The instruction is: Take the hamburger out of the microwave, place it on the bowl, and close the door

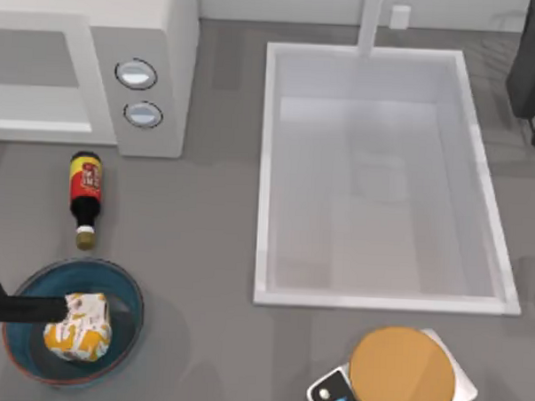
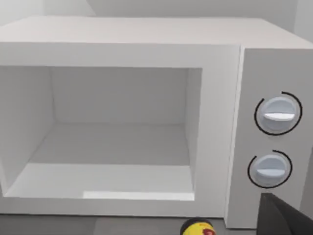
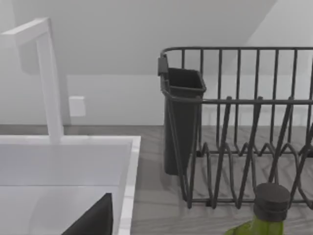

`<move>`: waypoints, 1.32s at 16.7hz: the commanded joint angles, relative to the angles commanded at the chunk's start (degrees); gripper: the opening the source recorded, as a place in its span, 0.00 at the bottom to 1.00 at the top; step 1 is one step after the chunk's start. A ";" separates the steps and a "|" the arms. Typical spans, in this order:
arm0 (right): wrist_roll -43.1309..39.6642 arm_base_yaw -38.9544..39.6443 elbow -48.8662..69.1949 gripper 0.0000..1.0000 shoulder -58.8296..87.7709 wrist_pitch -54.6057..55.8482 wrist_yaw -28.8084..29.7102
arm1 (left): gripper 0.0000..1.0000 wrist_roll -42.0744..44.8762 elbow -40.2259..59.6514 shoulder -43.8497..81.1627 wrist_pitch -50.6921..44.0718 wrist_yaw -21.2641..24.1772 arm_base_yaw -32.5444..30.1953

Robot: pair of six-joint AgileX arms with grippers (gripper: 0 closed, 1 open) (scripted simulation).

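The hamburger is seen lying in the bowl at the near left of the worktop, so the placing looks done. The left gripper is held at the hamburger's left side, a dark arm reaching in from the top view's left edge; whether its fingers are apart or clamped on the wrapper cannot be told. The right arm is parked off at the far right, and its gripper's state cannot be told either.

The microwave is shown with its cavity empty and exposed, so the door is judged not yet closed. Trouble could come from 3 places. If the wrapper is not fully released, the hamburger may be dragged out of the bowl as the arm lifts. A sauce bottle lies on its side between bowl and microwave, right on the path, and could be knocked and rolled. A glancing push could leave the door ajar.

The worktop is plain grey. A white sink with a tap sits at the centre, a kitchen scale carrying a tan disc at the near right, a dark dish rack and a green bottle at the far right.
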 joint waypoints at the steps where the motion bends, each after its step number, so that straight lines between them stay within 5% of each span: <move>1: 0.00 0.00 0.00 1.00 0.00 0.00 0.00 | 0.00 -0.03 -0.46 -1.30 -1.07 -1.20 -1.20; 7: 0.00 0.00 0.00 1.00 0.00 0.00 0.00 | 0.00 -0.09 -0.53 -1.90 -1.68 -1.82 -1.77; 10: 0.00 0.00 0.00 1.00 0.00 0.00 0.00 | 0.00 2.93 2.91 1.45 -3.56 1.65 1.78; 14: 0.00 0.00 0.00 1.00 0.00 0.00 0.00 | 0.00 11.71 14.83 14.26 -9.59 12.83 14.71; 22: 0.00 0.00 0.00 1.00 0.00 0.00 0.00 | 0.00 34.50 49.16 53.66 -29.09 42.61 52.49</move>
